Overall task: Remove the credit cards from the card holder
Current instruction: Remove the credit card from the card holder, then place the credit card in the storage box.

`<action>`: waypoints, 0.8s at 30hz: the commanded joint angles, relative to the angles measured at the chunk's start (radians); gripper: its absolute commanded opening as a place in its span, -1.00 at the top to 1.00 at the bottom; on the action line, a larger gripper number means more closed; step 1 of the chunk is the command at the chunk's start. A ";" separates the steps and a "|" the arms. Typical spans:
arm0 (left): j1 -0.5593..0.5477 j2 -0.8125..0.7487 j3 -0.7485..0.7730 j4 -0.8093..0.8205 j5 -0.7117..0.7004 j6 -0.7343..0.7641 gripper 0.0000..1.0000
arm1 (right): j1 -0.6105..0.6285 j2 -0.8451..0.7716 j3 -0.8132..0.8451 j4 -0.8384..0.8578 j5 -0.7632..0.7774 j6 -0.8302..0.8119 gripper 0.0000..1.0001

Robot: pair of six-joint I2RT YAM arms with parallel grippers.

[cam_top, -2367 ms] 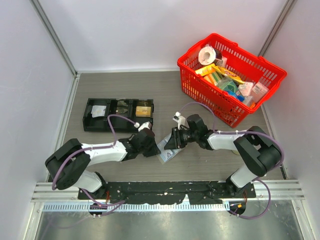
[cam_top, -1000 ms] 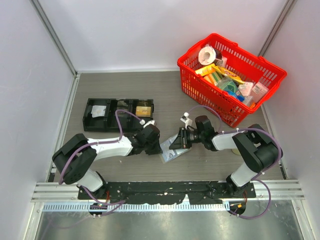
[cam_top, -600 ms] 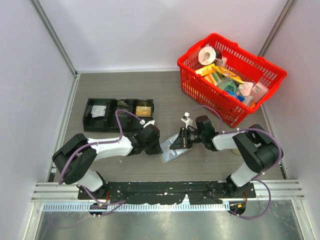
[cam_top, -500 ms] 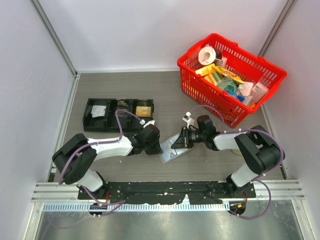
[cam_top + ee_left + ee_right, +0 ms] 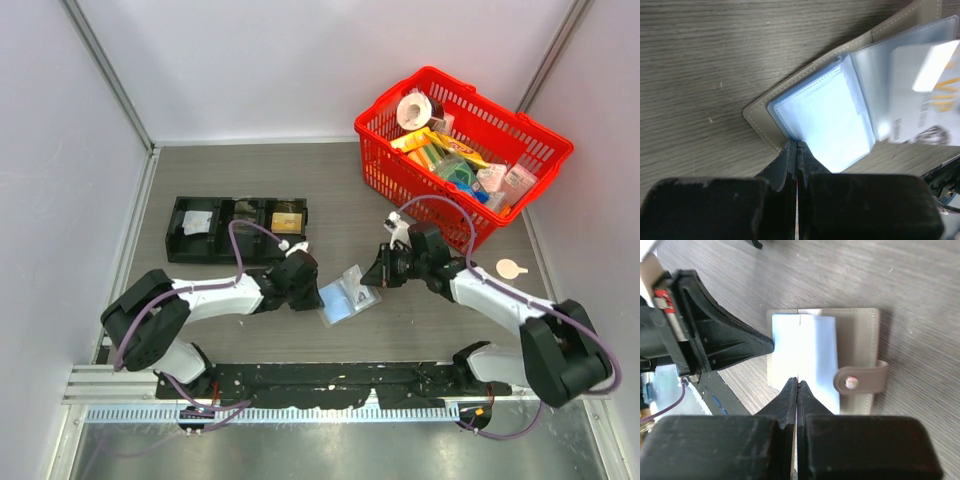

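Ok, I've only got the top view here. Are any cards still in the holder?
Observer: None that I can see. The left wrist view shows a card with orange lettering, out of the holder, in the right jaws.
Operator: Are the left jaws gripping the holder?
Observer: They are shut, tips at its edge. Pinching or just pressing, I cannot tell.
Operator: And the right jaws?
Observer: Shut too, tips over the open holder's inside.
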 commanded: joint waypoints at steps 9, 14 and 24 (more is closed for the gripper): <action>0.020 -0.303 0.001 -0.074 -0.025 0.239 -0.17 | -0.001 -0.258 0.223 -0.359 0.059 -0.186 0.98; 0.041 -0.455 0.046 -0.066 0.073 0.465 -0.78 | 0.001 -0.310 0.291 -0.423 -0.080 -0.263 0.98; 0.061 -0.541 0.146 -0.069 0.368 0.748 -0.93 | 0.016 -0.440 0.278 -0.296 -0.379 -0.263 0.98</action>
